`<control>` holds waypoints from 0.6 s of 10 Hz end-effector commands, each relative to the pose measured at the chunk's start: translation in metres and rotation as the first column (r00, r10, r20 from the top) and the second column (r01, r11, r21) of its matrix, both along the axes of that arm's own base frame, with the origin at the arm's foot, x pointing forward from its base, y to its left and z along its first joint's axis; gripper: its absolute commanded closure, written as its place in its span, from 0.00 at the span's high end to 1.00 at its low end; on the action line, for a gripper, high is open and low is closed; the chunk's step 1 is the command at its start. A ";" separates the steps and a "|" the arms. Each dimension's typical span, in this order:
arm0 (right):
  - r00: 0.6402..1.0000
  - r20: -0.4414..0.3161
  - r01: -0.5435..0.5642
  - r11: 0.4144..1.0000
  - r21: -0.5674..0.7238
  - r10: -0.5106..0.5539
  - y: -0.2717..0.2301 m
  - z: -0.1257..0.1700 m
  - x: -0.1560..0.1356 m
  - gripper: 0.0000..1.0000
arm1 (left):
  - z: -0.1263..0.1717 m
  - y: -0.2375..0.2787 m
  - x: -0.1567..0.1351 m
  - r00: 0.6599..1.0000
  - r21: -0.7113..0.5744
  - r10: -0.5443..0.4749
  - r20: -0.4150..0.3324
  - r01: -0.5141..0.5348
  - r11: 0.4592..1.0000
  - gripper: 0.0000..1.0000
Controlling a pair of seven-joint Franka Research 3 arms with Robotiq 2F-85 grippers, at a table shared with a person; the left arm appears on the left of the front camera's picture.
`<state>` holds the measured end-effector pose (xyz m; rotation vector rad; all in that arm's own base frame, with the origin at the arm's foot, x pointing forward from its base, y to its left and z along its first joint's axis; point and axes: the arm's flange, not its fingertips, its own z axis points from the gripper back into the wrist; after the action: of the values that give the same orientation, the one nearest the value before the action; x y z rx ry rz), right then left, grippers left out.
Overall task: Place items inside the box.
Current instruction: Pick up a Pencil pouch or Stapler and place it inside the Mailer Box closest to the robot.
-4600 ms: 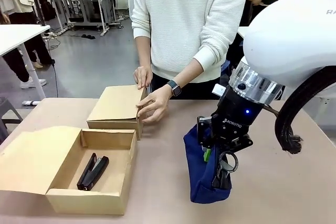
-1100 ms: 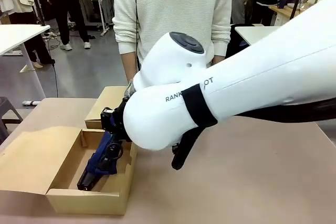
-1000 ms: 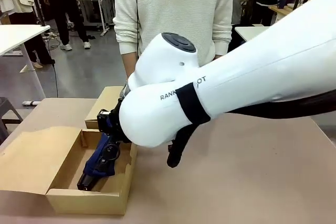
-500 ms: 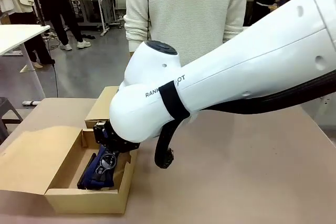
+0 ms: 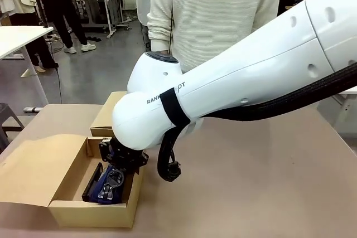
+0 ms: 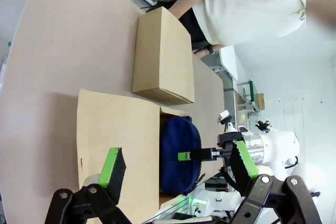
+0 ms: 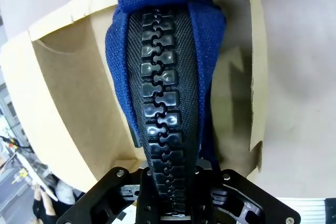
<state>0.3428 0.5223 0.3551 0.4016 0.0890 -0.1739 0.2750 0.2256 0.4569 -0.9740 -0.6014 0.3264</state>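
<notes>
The navy-blue pouch (image 5: 106,189) lies partly down in the open brown box (image 5: 92,214), and my right gripper (image 5: 115,178) is shut on its zipper end. In the right wrist view the pouch's black zipper (image 7: 163,93) runs up from my right gripper (image 7: 168,195) toward the box's far wall (image 7: 63,82). A black stapler (image 5: 92,181) lies in the box to the left of the pouch. My left gripper (image 6: 178,163) hangs open high above the table, looking down on the pouch (image 6: 176,135) and the box's flap lid (image 6: 115,129).
A smaller closed brown box (image 5: 107,116) stands just behind the open one, also in the left wrist view as the smaller box (image 6: 160,56). A person in a white sweater (image 5: 217,15) stands at the far side. The open flap (image 5: 33,168) lies flat to the left.
My right arm has swung left and down, lowering the pouch deeper into the box beside the stapler. The person has shifted to the right.
</notes>
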 end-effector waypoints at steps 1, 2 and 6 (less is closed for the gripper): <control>1.000 -0.001 0.008 1.000 -0.007 -0.008 0.008 0.006 0.004 0.07 | 0.000 -0.001 0.000 1.000 -0.008 -0.003 0.029 0.004 1.000 1.00; 1.000 -0.006 0.005 1.000 -0.007 -0.005 0.006 0.004 0.003 0.07 | 0.000 -0.001 0.000 1.000 -0.008 -0.003 0.029 0.004 1.000 1.00; 1.000 -0.013 0.004 1.000 -0.020 -0.004 0.003 0.002 0.002 0.66 | 0.000 -0.001 0.000 1.000 -0.008 -0.003 0.029 0.004 1.000 1.00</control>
<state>0.3452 0.5230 0.3556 0.3935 0.0982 -0.1745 0.2750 0.2256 0.4569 -0.9740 -0.6014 0.3264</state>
